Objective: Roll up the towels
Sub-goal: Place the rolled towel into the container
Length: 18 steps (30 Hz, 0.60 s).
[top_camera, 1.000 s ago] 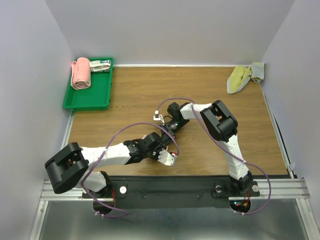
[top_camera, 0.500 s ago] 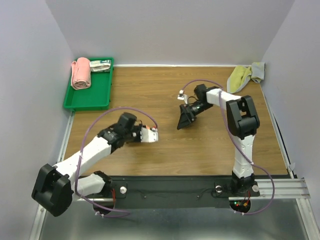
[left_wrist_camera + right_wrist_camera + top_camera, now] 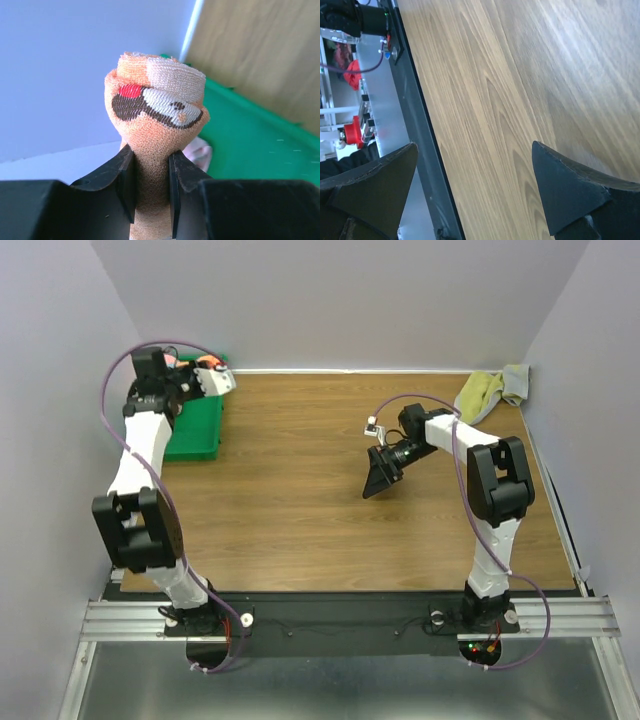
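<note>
- The left arm [image 3: 140, 455] stands along the left edge of the top view. Its white links run from the base at the bottom up to the upper left, and the wrist is bent over to the right
- The left fingers [image 3: 213, 381] sit at the far end of the green tray [image 3: 195, 437], a flat-bottomed plastic tray with a low rim in the upper left of the frame
- In the left wrist view those black, hard-edged fingers are clamped on the orange towel [image 3: 160, 107]. It is a tight upright roll of looped terry cloth, pinched narrow at the grip and bulging above it, with a pale patch carrying brown and red markings near the top
- The tabletop [image 3: 300, 510] is smooth wood-grain board and fills the middle of the frame
- The right arm [image 3: 490, 490] rises from its base at the lower right to a black elbow block, then folds back up and to the left, with the wrist turned down and to the left
- The right fingers [image 3: 378, 478] hang right of centre over bare wood. The right wrist view shows them spread wide apart, two dark wedge-shaped tips with nothing between them
- The yellow-green towel [image 3: 480, 397] lies crumpled and soft in the upper right corner against the wall, its grey part [image 3: 516, 380] at the far right
</note>
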Tool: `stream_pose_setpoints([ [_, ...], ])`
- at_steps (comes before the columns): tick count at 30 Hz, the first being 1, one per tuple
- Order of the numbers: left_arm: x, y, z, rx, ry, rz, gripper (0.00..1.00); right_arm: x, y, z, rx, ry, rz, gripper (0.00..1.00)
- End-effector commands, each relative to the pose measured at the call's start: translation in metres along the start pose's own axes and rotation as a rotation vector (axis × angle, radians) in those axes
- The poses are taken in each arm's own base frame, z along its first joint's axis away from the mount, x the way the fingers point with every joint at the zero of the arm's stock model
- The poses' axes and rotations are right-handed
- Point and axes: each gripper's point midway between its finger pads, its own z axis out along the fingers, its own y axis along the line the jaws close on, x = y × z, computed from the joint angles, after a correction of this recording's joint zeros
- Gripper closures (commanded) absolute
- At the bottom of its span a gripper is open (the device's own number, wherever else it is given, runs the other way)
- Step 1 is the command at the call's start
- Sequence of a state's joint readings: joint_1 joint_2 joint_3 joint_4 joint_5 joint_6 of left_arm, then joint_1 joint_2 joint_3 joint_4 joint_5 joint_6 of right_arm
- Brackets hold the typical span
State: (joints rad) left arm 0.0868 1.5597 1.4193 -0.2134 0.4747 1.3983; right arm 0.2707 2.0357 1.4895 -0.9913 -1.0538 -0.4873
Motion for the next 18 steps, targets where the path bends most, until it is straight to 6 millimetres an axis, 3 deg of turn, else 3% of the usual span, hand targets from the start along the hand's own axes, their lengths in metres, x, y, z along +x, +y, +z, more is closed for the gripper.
stream_pose_setpoints([
  [1,0.006,0.053,0.027,-0.081,-0.128,0.104,1.0,0.005,0.007,-0.003,0.0,0.009,-0.011,0.0],
  [2,0.01,0.077,0.027,-0.14,-0.137,0.124,1.0,0.008,0.005,-0.002,-0.001,0.012,-0.002,0.0],
  [4,0.016,0.086,0.039,-0.155,-0.179,0.117,1.0,0.011,0.004,0.0,-0.001,0.02,0.005,0.0],
  [5,0.029,0.078,0.056,-0.136,-0.182,0.098,1.0,0.013,0.002,0.001,-0.003,0.024,0.013,0.0],
  [6,0.029,0.091,0.058,-0.172,-0.204,0.118,1.0,0.015,0.001,0.002,-0.006,0.028,0.02,0.0],
  [9,0.044,0.083,0.086,-0.158,-0.217,0.14,1.0,0.02,-0.005,0.006,-0.007,0.041,0.042,0.0],
  [12,0.068,0.062,0.116,-0.122,-0.202,0.17,1.0,0.024,-0.009,0.008,-0.005,0.051,0.055,0.0],
  [16,0.085,0.056,0.134,-0.108,-0.182,0.199,1.0,0.029,-0.013,0.011,-0.011,0.062,0.074,0.0],
  [18,0.105,0.046,0.146,-0.092,-0.151,0.201,1.0,0.031,-0.014,0.013,-0.017,0.066,0.087,0.0],
])
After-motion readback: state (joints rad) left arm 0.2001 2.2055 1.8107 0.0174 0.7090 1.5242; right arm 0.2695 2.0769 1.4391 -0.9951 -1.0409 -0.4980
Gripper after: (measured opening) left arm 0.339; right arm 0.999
